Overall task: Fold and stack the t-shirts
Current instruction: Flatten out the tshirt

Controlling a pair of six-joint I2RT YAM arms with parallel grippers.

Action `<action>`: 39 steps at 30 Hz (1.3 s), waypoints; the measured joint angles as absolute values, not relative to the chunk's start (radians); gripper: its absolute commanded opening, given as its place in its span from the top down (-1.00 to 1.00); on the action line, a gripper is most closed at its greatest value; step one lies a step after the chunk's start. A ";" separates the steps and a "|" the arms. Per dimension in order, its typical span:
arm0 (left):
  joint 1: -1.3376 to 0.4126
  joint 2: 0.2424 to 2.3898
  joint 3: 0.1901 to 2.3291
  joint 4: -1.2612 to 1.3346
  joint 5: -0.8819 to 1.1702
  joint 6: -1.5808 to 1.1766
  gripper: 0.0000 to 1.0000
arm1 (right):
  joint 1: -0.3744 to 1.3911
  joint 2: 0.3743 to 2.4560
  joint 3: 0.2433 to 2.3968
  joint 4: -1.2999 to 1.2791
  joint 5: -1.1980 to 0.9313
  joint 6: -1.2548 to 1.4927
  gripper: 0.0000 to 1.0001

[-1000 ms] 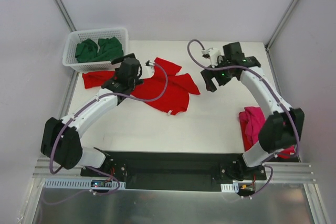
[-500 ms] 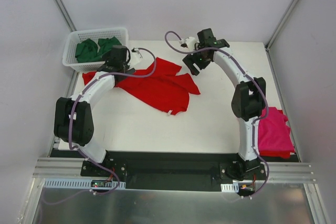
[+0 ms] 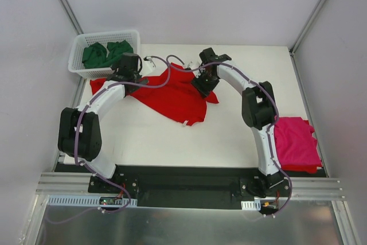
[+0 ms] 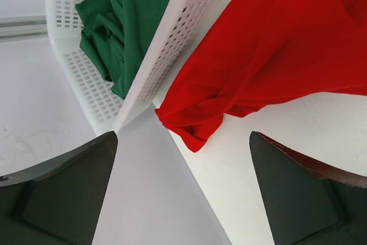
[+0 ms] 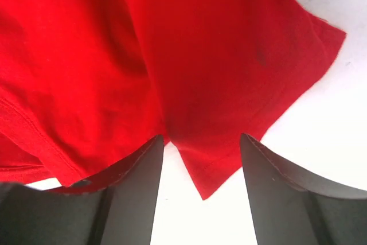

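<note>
White worktop [image 3: 229,130], a red t-shirt [image 3: 178,98] spread rumpled across its far middle, a white lattice basket [image 3: 74,61] at the far left corner just beside that shirt's left sleeve, a folded magenta-pink t-shirt [image 3: 293,142] at the near right edge

You have the red t-shirt [image 3: 175,97] spread on the bench [image 3: 229,124], left hand [image 3: 125,76] over its sleeve beside the white basket [image 3: 75,64], right hand [image 3: 202,84] over its right edge; the folded magenta t-shirt [image 3: 295,142] lies well apart.

Red t-shirt [image 5: 189,55] overflows the right wrist view's edges.
</note>
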State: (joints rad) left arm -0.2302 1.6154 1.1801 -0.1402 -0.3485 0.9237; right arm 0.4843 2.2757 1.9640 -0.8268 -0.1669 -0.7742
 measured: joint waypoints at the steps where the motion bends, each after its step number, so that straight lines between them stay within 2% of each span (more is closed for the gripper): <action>1: -0.231 1.611 1.175 -0.142 -0.348 0.923 -0.99 | 0.482 2.276 1.964 -0.826 -0.170 -0.774 -0.06; 2: -0.233 1.605 1.169 -0.141 -0.347 0.920 -0.99 | 0.481 2.276 1.964 -0.826 -0.170 -0.774 0.15; 3: -0.236 1.598 1.163 -0.141 -0.347 0.918 -0.99 | 0.479 2.279 1.964 -0.826 -0.171 -0.774 0.23; 5: -0.237 1.583 1.154 -0.141 -0.345 0.912 -0.99 | 0.477 2.289 1.968 -0.826 -0.171 -0.772 0.33; 7: -0.242 1.569 1.146 -0.141 -0.345 0.908 -0.99 | 0.477 2.301 1.969 -0.824 -0.171 -0.771 0.35; 10: -0.244 1.554 1.133 -0.140 -0.345 0.906 -0.99 | 0.477 2.321 1.971 -0.825 -0.172 -0.770 0.65; 11: -0.244 1.550 1.129 -0.140 -0.345 0.906 -0.98 | 0.477 2.325 1.971 -0.825 -0.172 -0.775 0.89; 12: -0.244 1.547 1.127 -0.141 -0.345 0.906 -0.99 | 0.477 2.328 1.971 -0.826 -0.173 -0.775 0.98; 22: -0.256 1.522 1.100 -0.140 -0.346 0.900 -0.99 | 0.473 2.268 1.930 -0.822 -0.168 -0.768 0.98; 33: -0.276 1.474 1.053 -0.146 -0.341 0.874 -0.99 | 0.461 1.825 1.908 -0.835 -0.115 -0.762 0.98; 39: -0.288 1.441 1.028 -0.149 -0.340 0.858 -0.98 | 0.457 1.889 2.026 -0.798 -0.014 -0.823 0.98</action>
